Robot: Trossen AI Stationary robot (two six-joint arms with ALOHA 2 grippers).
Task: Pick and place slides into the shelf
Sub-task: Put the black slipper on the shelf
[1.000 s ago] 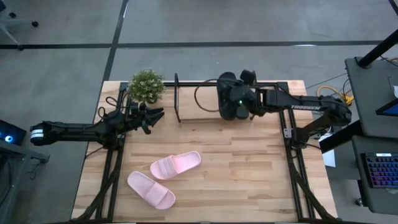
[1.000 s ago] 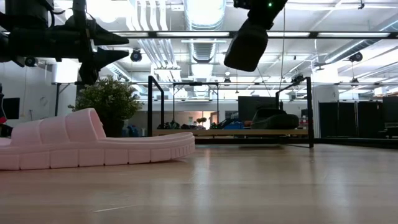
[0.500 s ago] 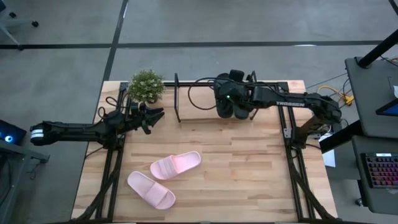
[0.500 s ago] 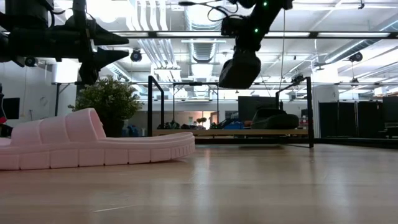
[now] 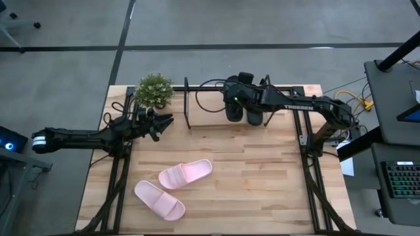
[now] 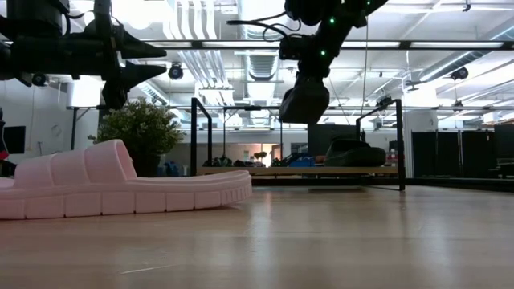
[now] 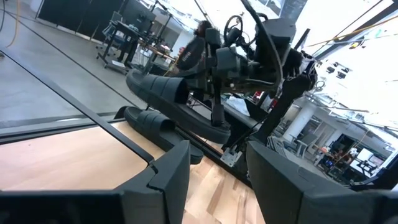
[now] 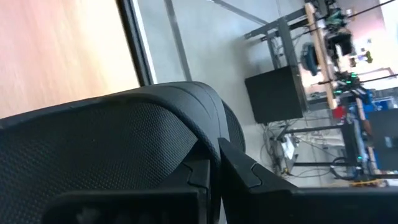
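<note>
High view: right gripper (image 5: 232, 105) is clamped on a black slide (image 5: 233, 113), held above the shelf (image 5: 197, 118) beside the black slide already placed (image 5: 254, 113). Two pink slides (image 5: 176, 187) lie on the table, well apart from the rack.

Low view: the carried slide (image 6: 303, 100) hangs clear above the board (sole tilted); level it before lowering.

Left wrist view: left gripper (image 7: 217, 171) waits, fingers apart and empty.

Right wrist view: fingers (image 8: 239, 171) pinch the sole's edge at the heel; release only once the sole rests.
</note>
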